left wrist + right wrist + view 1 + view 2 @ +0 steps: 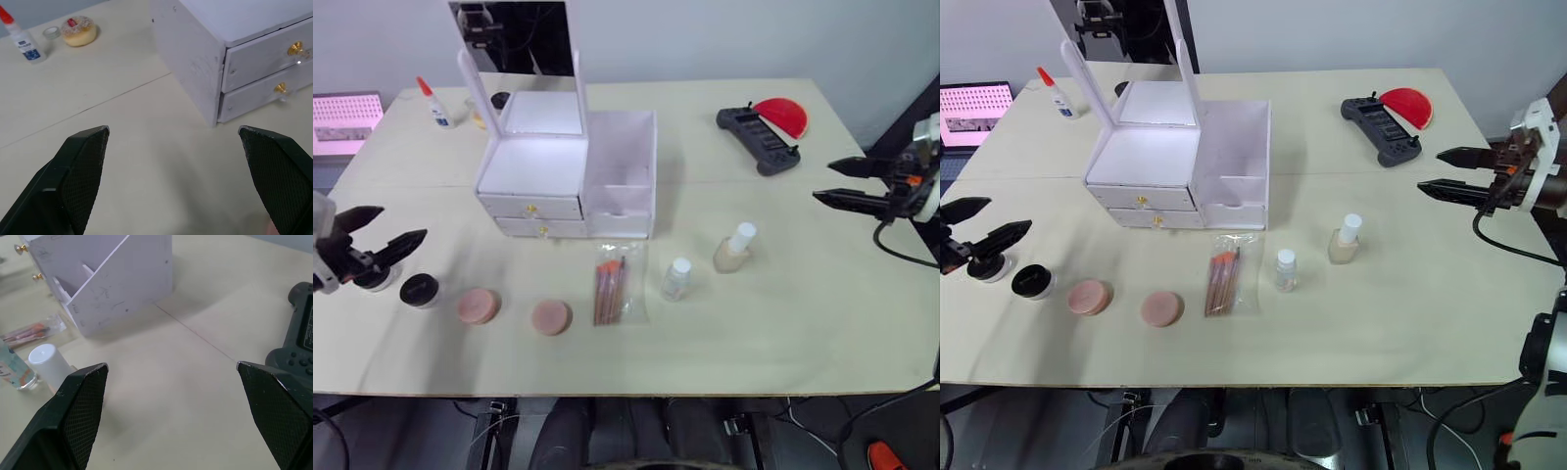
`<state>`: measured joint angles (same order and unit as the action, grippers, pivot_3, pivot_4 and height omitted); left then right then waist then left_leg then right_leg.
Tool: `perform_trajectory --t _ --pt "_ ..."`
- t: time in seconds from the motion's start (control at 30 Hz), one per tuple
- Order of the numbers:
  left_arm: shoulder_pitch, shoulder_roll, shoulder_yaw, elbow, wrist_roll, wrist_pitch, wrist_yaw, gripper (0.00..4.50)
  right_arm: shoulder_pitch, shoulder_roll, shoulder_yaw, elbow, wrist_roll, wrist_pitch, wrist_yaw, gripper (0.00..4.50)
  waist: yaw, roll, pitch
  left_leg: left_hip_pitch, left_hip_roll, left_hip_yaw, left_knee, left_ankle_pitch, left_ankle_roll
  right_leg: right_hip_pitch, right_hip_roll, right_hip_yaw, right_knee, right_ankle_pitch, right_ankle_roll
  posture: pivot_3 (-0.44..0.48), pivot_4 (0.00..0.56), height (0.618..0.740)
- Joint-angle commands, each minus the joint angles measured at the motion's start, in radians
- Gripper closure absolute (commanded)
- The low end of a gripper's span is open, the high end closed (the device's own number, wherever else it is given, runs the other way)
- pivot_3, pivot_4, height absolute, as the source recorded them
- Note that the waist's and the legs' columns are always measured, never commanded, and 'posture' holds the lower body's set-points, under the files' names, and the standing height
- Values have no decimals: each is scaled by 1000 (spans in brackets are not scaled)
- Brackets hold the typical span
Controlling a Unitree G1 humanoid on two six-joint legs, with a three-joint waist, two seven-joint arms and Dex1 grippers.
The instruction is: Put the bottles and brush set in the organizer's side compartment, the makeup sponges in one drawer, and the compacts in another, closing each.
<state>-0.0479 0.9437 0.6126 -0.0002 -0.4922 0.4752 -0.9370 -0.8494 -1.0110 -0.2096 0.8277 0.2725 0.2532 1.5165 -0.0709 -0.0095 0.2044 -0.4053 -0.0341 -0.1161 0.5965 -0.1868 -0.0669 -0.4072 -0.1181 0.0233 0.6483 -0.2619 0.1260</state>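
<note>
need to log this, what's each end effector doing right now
Left end effector: open, holding nothing.
Right end effector: open, holding nothing.

The organizer [566, 176] stands far on the tabletop [783, 323]. Near it, left to right: 2 compacts [419, 290], 2 makeup sponges [478, 305], brush set [610, 284], 2 bottles [676, 278].

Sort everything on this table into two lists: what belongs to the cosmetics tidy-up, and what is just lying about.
For the job:
white plastic organizer with mirror
its tall side compartment
clear small bottle
beige-liquid bottle
bagged brush set
two pink round sponges
two black round compacts

Lying about:
white glue bottle with red tip
black game controller
red half-disc
</note>
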Motion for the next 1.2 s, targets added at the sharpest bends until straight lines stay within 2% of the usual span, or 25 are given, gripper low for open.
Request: perform_trajectory --t 0.03,0.4,0.6,0.67,0.83,1.03,1.2 --pt "-8 33 20 17 -7 -11 -22 47 -10 -33 -33 -9 22 -22 -8 0 0 0 0 0 0 0 0 0 0 0 0 0 0 0 0 0 150 740" --pt "-61 46 18 55 -23 -8 -43 47 -4 -41 -45 33 30 -75 -18 0 2 0 0 0 0 0 0 0 0 0 0 0 0 0 0 0 150 740" --pt "-180 66 -48 -44 -144 133 -86 47 72 -57 -83 -61 81 -16 -12 0 6 0 0 -1 0 0 0 0 0 0 0 0 0 0 1 0 150 740" --pt "-244 70 -104 -97 -193 188 -92 47 138 -67 -108 -159 120 47 -9 0 6 0 0 -1 0 0 0 0 0 0 0 0 0 0 2 0 150 740" --pt "-467 -9 -312 -292 -353 351 -71 47 472 -87 -242 -574 211 275 -108 0 29 0 0 -2 0 -1 2 0 0 1 0 0 0 2 7 0 150 740" --pt "-577 -112 -487 -331 -349 315 -135 47 801 12 -466 -993 309 433 -270 0 29 0 0 -1 0 0 4 0 0 2 1 0 1 2 8 0 150 740" --pt "-653 -148 -581 -330 -326 304 -180 47 1000 118 -578 -1213 351 485 -377 0 32 -2 0 -4 0 0 14 0 1 5 1 0 -1 1 7 0 150 740"
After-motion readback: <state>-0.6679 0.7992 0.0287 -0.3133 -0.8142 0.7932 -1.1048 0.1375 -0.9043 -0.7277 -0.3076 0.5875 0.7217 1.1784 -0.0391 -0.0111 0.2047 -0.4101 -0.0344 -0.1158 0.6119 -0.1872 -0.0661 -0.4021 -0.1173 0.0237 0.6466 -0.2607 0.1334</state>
